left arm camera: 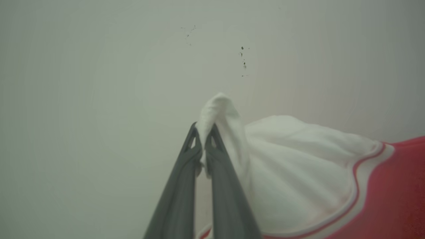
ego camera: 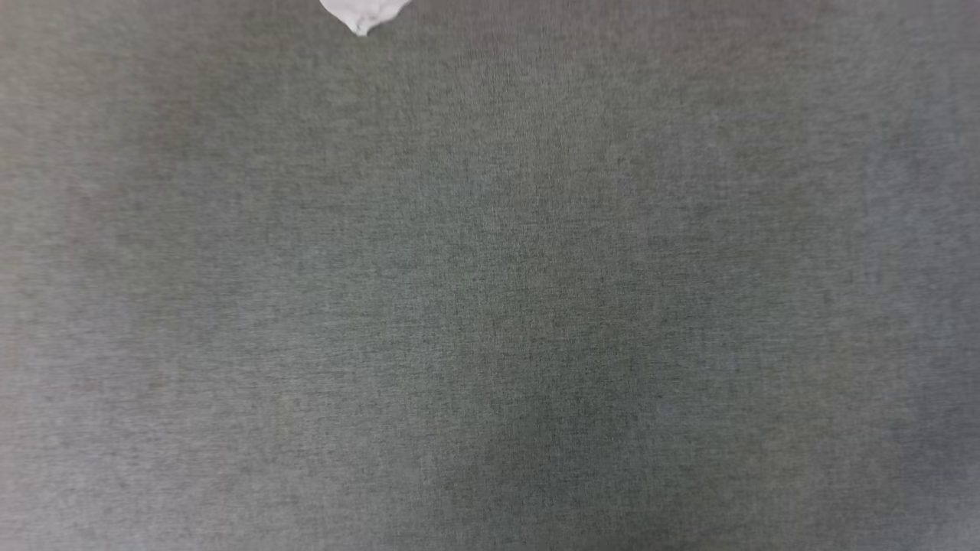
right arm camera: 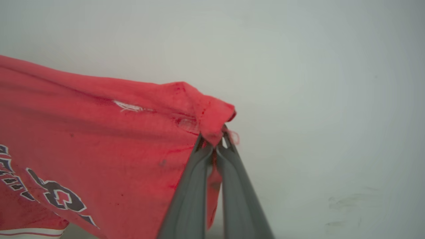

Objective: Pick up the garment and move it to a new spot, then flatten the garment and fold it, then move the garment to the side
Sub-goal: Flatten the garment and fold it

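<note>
- At the top edge of the head view, left of centre, a small white pointed tip of the garment (ego camera: pixel 364 14) dips into frame over a grey cloth surface (ego camera: pixel 490 306). The surface is flat, finely woven and heathered.
- In the lower right of the left wrist view, the one garment shows a soft white knit sleeve, puffed and rounded. A curved red-and-white striped trim borders it, and the red body lies at the right edge.
- At the bottom centre of that view, the left gripper (left arm camera: pixel 203 132) has two long, dark grey, tapering fingers (left arm camera: pixel 179 192). Their tips are pressed together on a bunched fold of the white sleeve, and a nub of that fold pokes up above them.
- Behind them is a pale smooth background (left arm camera: pixel 99 83) with a few dark specks (left arm camera: pixel 244 61) in the upper middle.
- Across the left half of the right wrist view, the red fabric looks worn and hangs in long creases. It has a small white frayed mark near its upper edge.
- Black white-edged lettering sits at the lower left of that view, with a white strip in the bottom left corner.
- At the bottom centre, the right gripper (right arm camera: pixel 215 139) also has two grey fingers. They are clamped tight on a crumpled red corner, with loose threads just right of the tips.
- Faint smudges (right arm camera: pixel 345 202) mark the pale background at the lower right.
</note>
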Robot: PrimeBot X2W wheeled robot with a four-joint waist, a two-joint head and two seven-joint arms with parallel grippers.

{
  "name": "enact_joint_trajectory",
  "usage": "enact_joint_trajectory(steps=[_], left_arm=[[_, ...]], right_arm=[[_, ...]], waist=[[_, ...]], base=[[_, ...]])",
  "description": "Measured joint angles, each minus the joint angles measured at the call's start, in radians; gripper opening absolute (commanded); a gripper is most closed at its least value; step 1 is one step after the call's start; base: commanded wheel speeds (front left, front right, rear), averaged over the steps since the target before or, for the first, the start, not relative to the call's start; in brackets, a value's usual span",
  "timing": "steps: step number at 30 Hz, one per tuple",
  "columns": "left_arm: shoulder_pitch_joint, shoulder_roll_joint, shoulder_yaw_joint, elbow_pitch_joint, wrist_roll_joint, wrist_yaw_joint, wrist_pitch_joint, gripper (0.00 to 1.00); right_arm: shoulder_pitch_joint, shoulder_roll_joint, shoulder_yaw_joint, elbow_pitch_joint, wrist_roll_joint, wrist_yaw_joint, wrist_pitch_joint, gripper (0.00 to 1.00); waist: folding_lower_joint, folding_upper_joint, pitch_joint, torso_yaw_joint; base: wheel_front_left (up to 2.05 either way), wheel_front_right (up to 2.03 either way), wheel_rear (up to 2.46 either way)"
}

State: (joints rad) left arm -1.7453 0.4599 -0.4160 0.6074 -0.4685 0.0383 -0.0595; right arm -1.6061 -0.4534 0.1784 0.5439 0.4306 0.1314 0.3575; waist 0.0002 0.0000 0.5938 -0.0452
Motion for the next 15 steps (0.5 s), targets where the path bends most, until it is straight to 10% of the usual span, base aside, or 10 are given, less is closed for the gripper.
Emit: enact_joint_trajectory(steps=[15], left_arm=[[0.020, -0.031, 0.001, 0.119, -0.039, -0.021, -0.049, 0.00]], right_arm=[[-0.024, 0.039, 0.087, 0.093, 0.050, 0.000, -0.060, 0.00]], waist=[[0.0001, 0.0000, 0.164, -0.011]], base=[[0.00, 0.00, 0.00]])
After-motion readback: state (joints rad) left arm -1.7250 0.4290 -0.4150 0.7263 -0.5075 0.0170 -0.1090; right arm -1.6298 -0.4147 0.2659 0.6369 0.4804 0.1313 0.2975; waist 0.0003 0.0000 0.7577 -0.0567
